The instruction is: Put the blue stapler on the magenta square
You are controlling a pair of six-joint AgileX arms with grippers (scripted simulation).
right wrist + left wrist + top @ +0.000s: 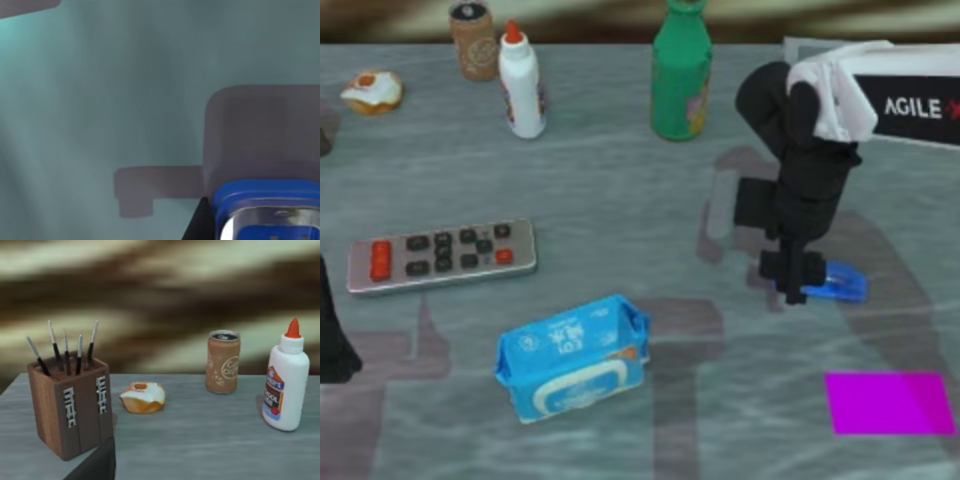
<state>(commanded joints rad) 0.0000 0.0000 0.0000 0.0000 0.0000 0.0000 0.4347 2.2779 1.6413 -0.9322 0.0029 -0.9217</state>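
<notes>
The blue stapler (842, 283) is at the right of the table, with my right gripper (798, 284) shut on its left end. In the right wrist view the stapler (265, 212) fills the near corner, glossy blue with a pale top. A black finger (200, 227) presses against its side, and both cast a shadow on the table behind. The magenta square (888, 403) lies flat near the front right corner, apart from the stapler and nearer the table's front edge. My left arm (334, 340) is parked at the left edge.
A light-blue wipes pack (570, 357) lies front centre, with a grey remote (442, 255) to its left. Along the back stand a green bottle (681, 70), a glue bottle (521, 85), a can (473, 38) and a pastry (372, 90). A wooden pen block (70, 410) stands near the left arm.
</notes>
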